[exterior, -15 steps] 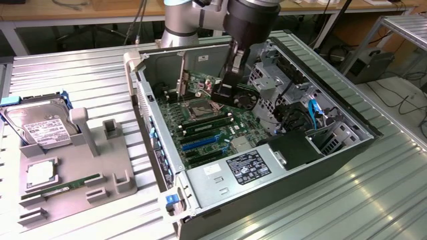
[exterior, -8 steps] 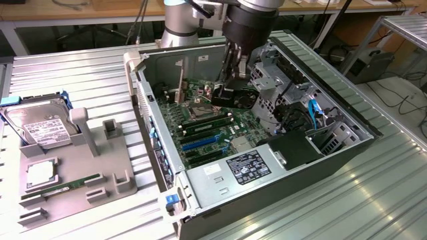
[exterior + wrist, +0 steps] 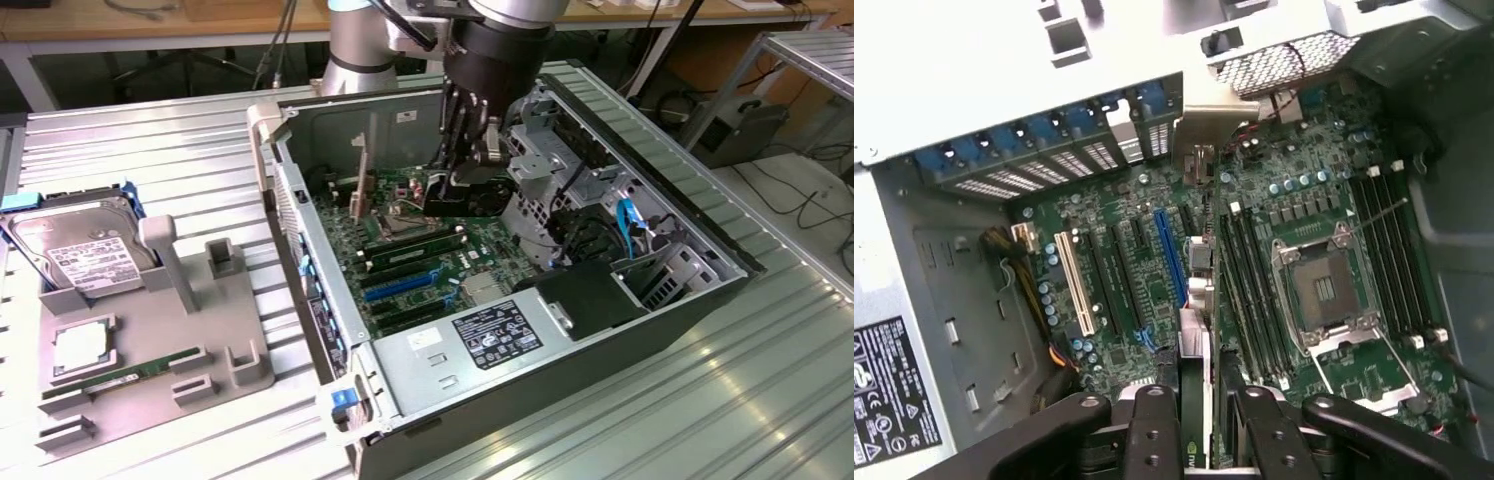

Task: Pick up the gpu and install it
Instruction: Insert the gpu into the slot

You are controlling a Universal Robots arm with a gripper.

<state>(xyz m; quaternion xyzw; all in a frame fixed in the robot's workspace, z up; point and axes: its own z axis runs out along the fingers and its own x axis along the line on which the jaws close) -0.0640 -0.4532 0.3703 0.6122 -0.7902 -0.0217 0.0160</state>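
The gpu shows edge-on in the wrist view as a thin dark card running from between my fingers toward the case's rear slots. Its pale bracket strip is still short of the slot openings. My gripper is shut on the card's near end, its black fingers on either side. The card hangs over the motherboard, beside the long blue slot; I cannot tell whether it touches a slot. In the exterior view my gripper is deep inside the open computer case, with the upright bracket strip toward that view's left.
A CPU socket, memory slots and a white slot lie around the card. The drive cage stands close beside the arm. Outside the case, a grey fixture holds a silver hard drive and a green memory stick.
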